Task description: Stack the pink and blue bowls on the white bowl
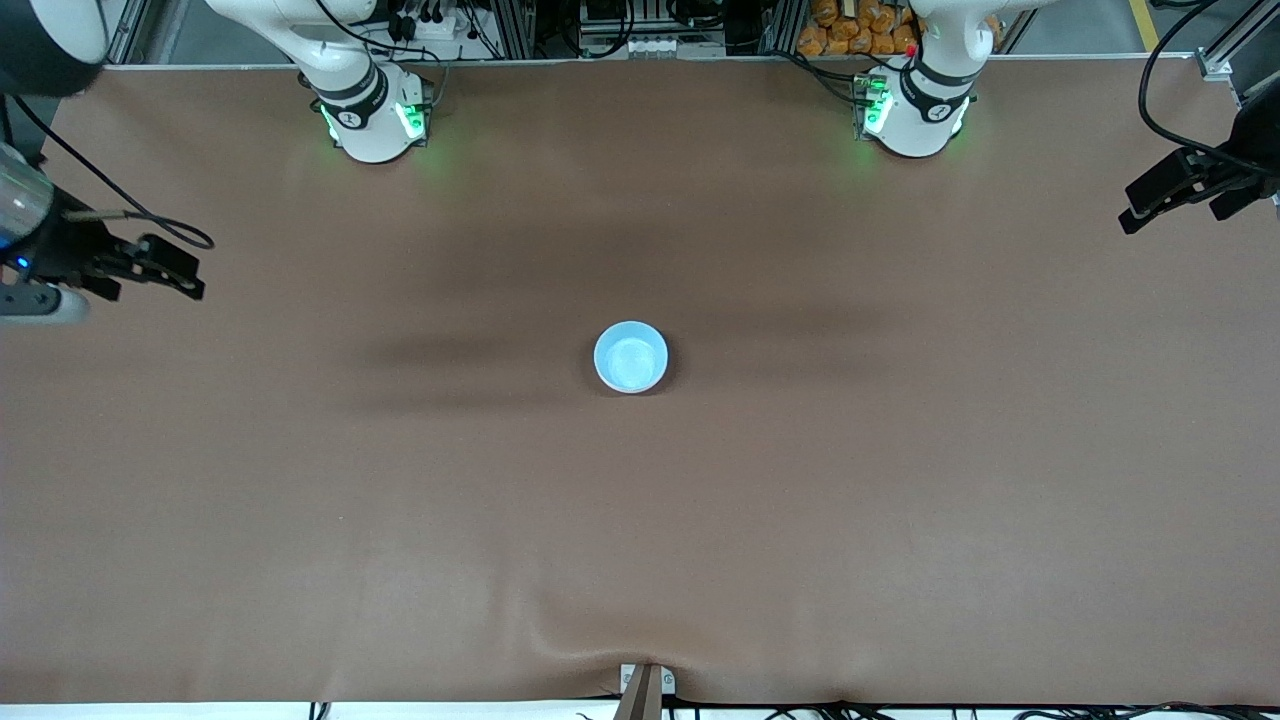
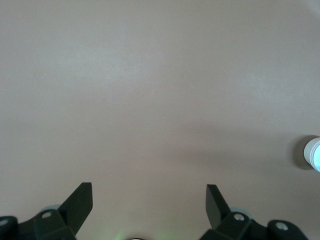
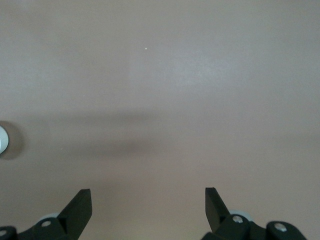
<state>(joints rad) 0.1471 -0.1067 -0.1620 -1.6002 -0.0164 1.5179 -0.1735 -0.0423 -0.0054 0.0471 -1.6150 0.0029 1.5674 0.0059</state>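
One light blue bowl (image 1: 631,357) stands upright in the middle of the brown table. It also shows at the edge of the left wrist view (image 2: 315,155), with a whitish outer wall around the blue inside. A whitish sliver of it shows at the edge of the right wrist view (image 3: 2,139). No pink bowl shows, and no separate white bowl shows. My left gripper (image 1: 1135,215) is open and empty, up over the left arm's end of the table (image 2: 149,197). My right gripper (image 1: 190,282) is open and empty, up over the right arm's end (image 3: 148,200).
The two arm bases (image 1: 375,120) (image 1: 915,110) stand along the table edge farthest from the front camera. A small clamp (image 1: 641,690) sits at the nearest edge, with a wrinkle in the brown cover (image 1: 560,640) beside it.
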